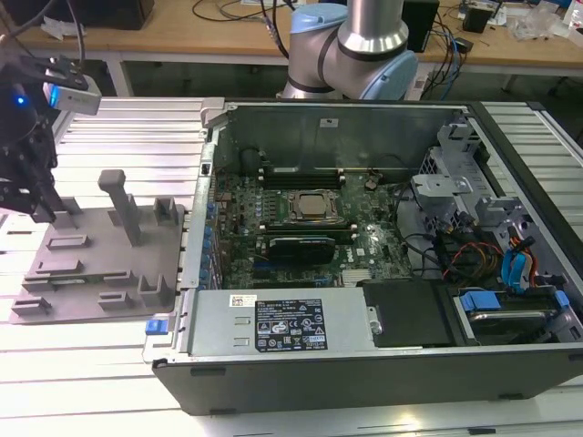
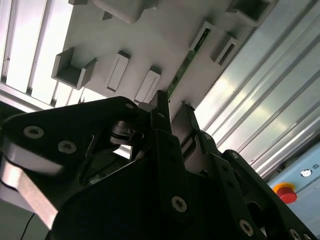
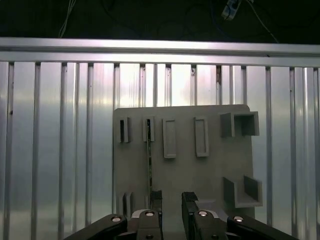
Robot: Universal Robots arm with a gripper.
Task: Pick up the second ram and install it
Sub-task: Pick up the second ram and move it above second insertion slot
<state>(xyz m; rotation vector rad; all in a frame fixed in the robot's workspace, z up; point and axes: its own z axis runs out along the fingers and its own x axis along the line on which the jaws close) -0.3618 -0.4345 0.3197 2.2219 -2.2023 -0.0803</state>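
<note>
Two black fingers (image 3: 156, 199) of the gripper (image 3: 171, 200) stand apart with a narrow open gap between them, closed on nothing, well above one edge of the grey tray (image 3: 210, 175). The second ram (image 3: 149, 160) stands on its long edge in the tray. In the first wrist view it is a thin dark line running from one of the tray's raised slot blocks toward the fingers, and its end lies just beside one finger; I cannot tell whether they touch. In the second wrist view its narrow edge (image 2: 187, 59) shows green and leads toward the gap. Around it the tray carries more rectangular slot blocks and open box-shaped holders. The tray rests on a ribbed metal table (image 3: 50, 150). In the exterior view an open computer case (image 1: 273, 378) sits beside the tray, on the side away from the gripper.
</note>
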